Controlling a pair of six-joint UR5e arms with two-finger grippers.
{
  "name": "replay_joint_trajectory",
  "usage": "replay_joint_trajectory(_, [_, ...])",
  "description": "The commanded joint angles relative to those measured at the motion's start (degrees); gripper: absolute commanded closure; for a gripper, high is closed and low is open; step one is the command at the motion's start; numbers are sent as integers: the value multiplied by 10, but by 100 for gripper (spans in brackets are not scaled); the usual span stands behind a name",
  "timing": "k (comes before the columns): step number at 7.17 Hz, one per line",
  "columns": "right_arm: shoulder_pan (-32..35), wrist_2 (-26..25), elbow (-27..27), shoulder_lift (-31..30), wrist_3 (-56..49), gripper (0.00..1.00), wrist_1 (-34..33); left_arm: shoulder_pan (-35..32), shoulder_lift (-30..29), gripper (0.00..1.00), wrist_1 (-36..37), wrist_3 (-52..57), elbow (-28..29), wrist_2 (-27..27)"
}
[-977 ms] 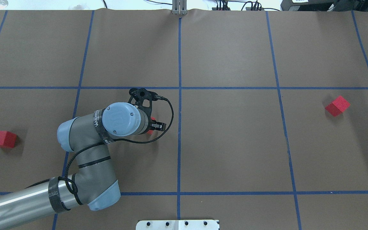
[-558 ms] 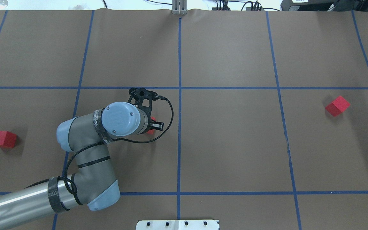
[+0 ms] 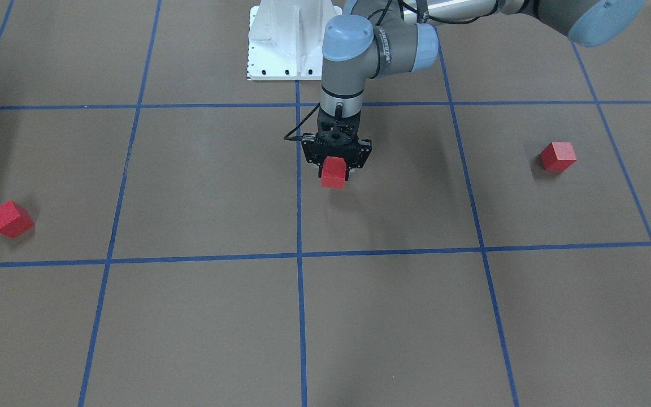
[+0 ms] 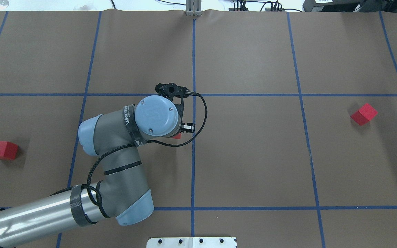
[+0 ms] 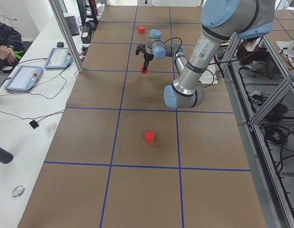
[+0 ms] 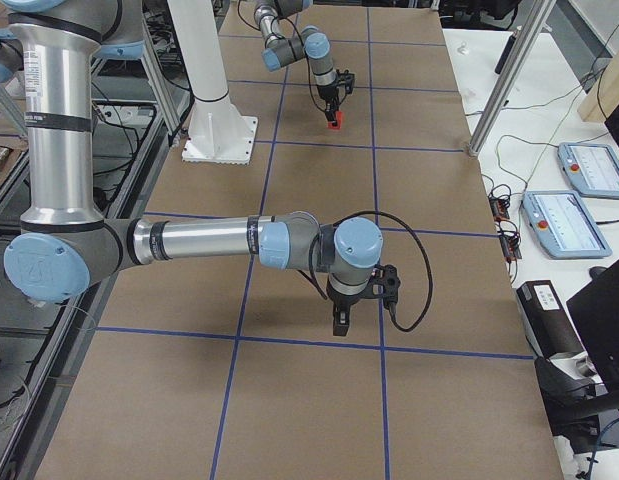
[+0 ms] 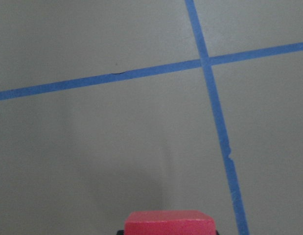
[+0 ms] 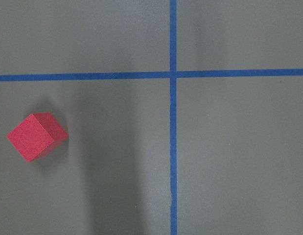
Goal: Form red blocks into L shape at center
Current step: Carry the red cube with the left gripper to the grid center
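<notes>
The left gripper, narrowly closed, grips one red block.

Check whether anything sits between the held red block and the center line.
Nothing visible does. The left gripper holds the red block just beside the middle blue tape line; only bare brown floor lies between them.

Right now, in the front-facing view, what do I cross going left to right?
First the far-left red block, then the held red block in the left end effector, then the right-side red block.
</notes>
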Motion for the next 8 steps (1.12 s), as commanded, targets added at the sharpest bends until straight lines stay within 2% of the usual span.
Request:
replay_joint_trajectory(1, [0, 0, 0, 0, 0, 1, 0, -1, -69, 100, -18, -18, 99, 2])
replay_joint_trajectory(2, [0, 0, 0, 0, 0, 1, 0, -2, -73, 100, -60, -23, 124, 3])
replay_joint_trajectory(3, [0, 0, 0, 0, 0, 1, 0, -2, -74, 100, -70, -26, 132, 3])
replay_joint_trajectory(8, [0, 0, -1, -1, 0, 1, -1, -11, -80, 100, -76, -45, 149, 3])
